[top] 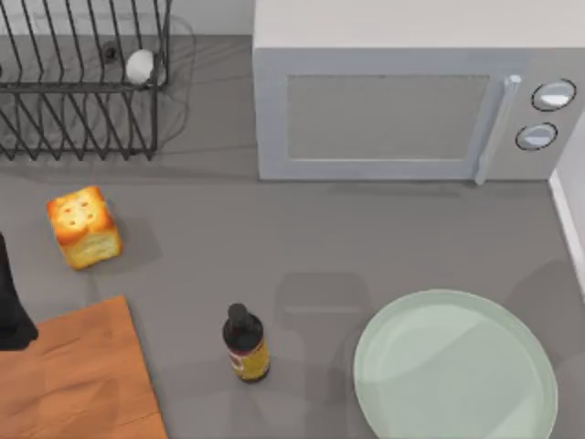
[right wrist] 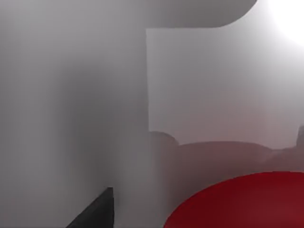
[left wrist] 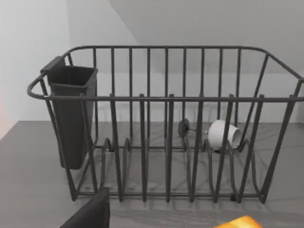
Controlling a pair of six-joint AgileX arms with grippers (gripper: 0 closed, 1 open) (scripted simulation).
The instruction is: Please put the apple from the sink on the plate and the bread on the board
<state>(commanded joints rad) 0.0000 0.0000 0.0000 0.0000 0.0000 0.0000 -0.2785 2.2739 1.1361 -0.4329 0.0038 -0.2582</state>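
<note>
While parked, left arm (top: 13, 306) beside board (top: 73, 384)

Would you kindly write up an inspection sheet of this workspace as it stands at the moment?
Surface: grey table, matte.
Job's things: golden-yellow bread cube on the table at left, beyond the orange-brown wooden board and apart from it; pale mint-green round plate at right, bare; glossy red apple close before the right wrist camera.
Clutter: small dark bottle with yellow label upright between board and plate; black wire dish rack with dark cutlery cup and a white cup lying in it.
Grippers: left arm at the left edge over the board; jaws' state unclear.
Cables: nothing seen.
Surroundings: grey microwave, door closed.
</note>
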